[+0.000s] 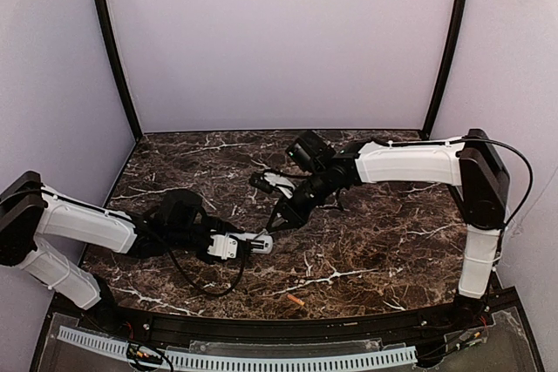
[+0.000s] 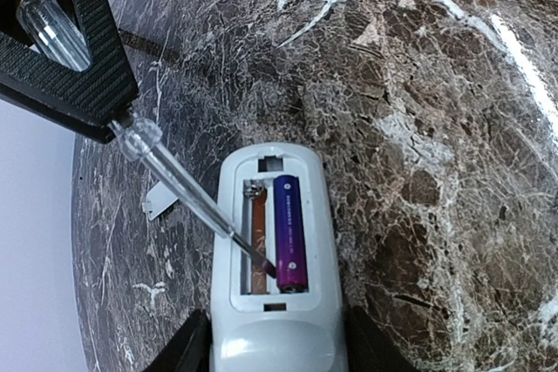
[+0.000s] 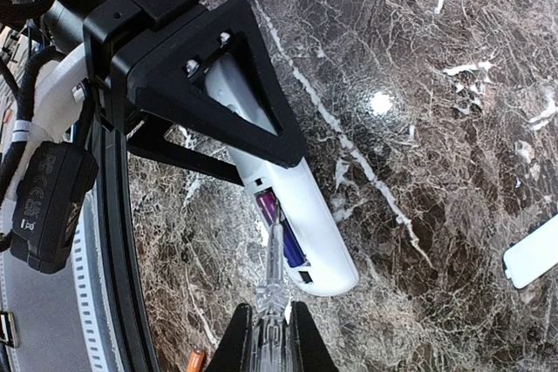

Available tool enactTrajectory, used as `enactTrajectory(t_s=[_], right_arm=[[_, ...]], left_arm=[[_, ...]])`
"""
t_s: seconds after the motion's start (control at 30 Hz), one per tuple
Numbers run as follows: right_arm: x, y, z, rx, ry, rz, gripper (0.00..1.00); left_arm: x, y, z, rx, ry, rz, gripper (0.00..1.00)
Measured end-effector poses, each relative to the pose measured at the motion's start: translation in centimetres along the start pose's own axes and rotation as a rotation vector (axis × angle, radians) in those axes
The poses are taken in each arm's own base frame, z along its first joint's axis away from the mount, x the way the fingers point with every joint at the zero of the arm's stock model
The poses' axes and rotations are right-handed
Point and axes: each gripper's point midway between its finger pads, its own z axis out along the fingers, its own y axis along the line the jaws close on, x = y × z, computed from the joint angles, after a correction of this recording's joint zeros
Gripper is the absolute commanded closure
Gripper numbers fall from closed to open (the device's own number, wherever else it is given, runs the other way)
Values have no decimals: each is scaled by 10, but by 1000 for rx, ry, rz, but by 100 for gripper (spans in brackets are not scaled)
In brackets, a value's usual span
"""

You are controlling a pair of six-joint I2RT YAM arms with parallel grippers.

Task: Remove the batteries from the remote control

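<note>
**Remote gripped with its battery bay open, screwdriver tip inside**

At the left, the left arm (image 1: pixel 83 224) lay low over the dark marble worktop (image 1: pixel 375 250). The left jaws stood partway apart, clamped on the two long sides of the remote control (image 2: pixel 318 215). We could not tell whether the remote rested on the worktop or sat just above it. Its back faced up with the battery bay uncovered. The bay's left slot showed only a coppery contact strip, and a purple battery (image 2: pixel 289 233) sat in the right slot.

The metal tip of a clear-handled screwdriver (image 2: pixel 174 182) was in the bay at the edge of that battery's near end. Farther right, the right arm (image 1: pixel 410 163) angled down toward it, the right jaws closed tight on the screwdriver's handle.

An orange battery (image 1: pixel 296 300) lay loose near the worktop's front edge, well apart from the remote. A small flat white cover (image 3: pixel 532 254) lay on the worktop, apart from the remote.
</note>
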Motion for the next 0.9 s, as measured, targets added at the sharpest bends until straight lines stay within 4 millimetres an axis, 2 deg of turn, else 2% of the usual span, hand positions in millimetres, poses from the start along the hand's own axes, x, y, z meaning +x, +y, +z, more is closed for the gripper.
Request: enactTrajectory(t_s=[0.47, 0.9], right_arm=[[5, -4, 9, -16, 13, 17, 100], [-1, -11, 16, -55, 30, 91, 100]], left_arm=[[6, -6, 3, 22, 22, 3, 100], [11, -9, 2, 31, 48, -1, 100]])
